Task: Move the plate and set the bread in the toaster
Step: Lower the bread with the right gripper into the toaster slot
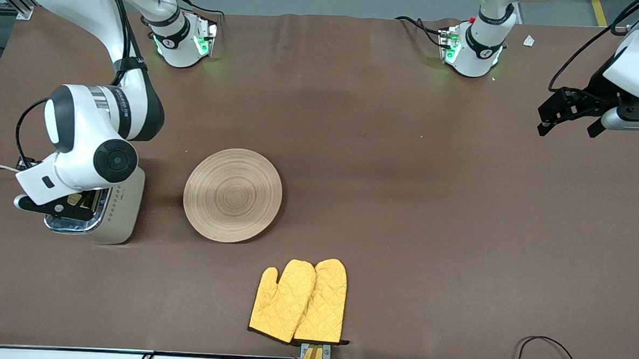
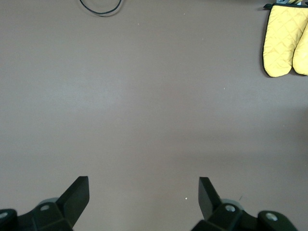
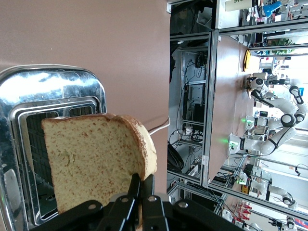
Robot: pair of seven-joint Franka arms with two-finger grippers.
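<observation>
step: we judge the plate move done; bread insertion is in hand.
right gripper (image 3: 140, 192): over the toaster (image 1: 114, 211), fingers pinched on the bread (image 3: 94, 161) at its edge, slice upright above the slots.
bread: held in the air over the chrome top, not yet in a slot as far as we see; mostly hidden by the arm in the front view.
toaster: at the right arm's end of the table, beside the plate.
plate (image 1: 232, 194): bare, flat on the table mid-way, apart from the toaster.
left gripper (image 1: 569, 114): waits over bare table at the left arm's end, fingers spread wide, holding nothing.
next move: we think it calls for lining the slice with one slot, lowering straight, then letting go.
edges: slot walls are narrow; a tilted slice may catch on the chrome rim.
open room: plenty of bare table around; oven mitts (image 1: 300, 301) lie nearer the front camera than the plate, out of the way.
</observation>
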